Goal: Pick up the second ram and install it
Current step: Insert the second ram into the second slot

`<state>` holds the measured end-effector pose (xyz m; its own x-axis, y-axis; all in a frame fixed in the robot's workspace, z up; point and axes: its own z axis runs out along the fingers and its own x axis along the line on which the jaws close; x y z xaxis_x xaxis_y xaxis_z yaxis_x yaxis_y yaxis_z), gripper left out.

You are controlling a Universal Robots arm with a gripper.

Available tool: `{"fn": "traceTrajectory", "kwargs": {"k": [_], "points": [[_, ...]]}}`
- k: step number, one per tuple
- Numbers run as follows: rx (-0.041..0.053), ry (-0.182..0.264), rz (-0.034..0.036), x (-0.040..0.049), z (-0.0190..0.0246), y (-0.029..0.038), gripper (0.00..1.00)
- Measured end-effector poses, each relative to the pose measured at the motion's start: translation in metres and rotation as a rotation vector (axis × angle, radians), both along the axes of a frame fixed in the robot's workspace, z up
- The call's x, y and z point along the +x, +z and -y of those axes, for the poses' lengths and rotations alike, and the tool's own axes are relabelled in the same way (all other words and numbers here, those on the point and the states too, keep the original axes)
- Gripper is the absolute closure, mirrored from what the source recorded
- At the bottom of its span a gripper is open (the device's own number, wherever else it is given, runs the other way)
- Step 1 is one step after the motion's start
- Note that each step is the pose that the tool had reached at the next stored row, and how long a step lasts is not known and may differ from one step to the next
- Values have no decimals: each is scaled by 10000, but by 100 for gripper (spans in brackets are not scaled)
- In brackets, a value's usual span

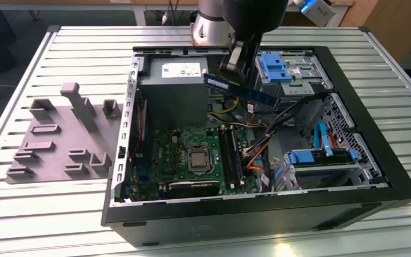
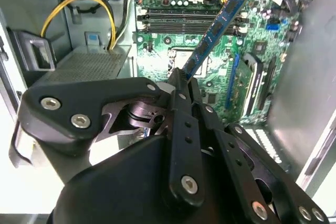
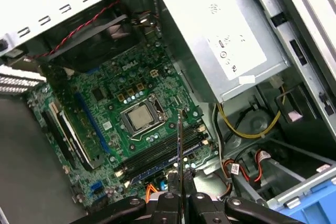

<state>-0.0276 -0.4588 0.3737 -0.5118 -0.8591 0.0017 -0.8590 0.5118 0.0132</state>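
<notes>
**Exterior view.** Your pincer (image 1: 230, 69) reaches down from the arm into the open computer case (image 1: 263, 214), which lies on its side on the slatted metal desk (image 1: 70, 48). The pincer is closed onto the second ram (image 1: 252, 93), gripping the stick near one end. The stick hangs tilted in the air. Its free end slopes down toward the exterior view's right, across the gap between the grey power supply (image 1: 173, 91) and the upper light-blue drive bracket (image 1: 273, 68). It is well clear of the green motherboard (image 1: 184, 144) and of the memory slots (image 1: 228, 155), which lie beside the processor socket (image 1: 199, 159). A second light-blue drive bracket (image 1: 321, 157) sits by the case's right wall. A grey fixture plate (image 1: 55, 139) with raised blocks rests on the desk to the case's left.

**Second wrist view.** The pincer (image 2: 181, 80) clamps the second ram (image 2: 218, 24). The stick projects out over the motherboard (image 2: 262, 30) and crosses above the memory slots (image 2: 178, 22) without touching them. A loop of yellow cables (image 2: 79, 3) lies near the power supply.

**First wrist view.** You see the second ram (image 3: 179, 145) edge-on, as a thin line rising from the closed pincer (image 3: 179, 195). It stands over the memory slots (image 3: 163, 153), with the processor socket (image 3: 139, 118) beyond.
</notes>
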Motion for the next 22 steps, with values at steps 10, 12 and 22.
{"fn": "traceTrajectory", "kwargs": {"k": [10, 12, 22], "points": [[0, -1810, 1, 0, 0, -17, 86], [0, -2185, 1, 0, 0, -21, 86], [0, -3995, 0, 0, 0, -41, 86]]}}
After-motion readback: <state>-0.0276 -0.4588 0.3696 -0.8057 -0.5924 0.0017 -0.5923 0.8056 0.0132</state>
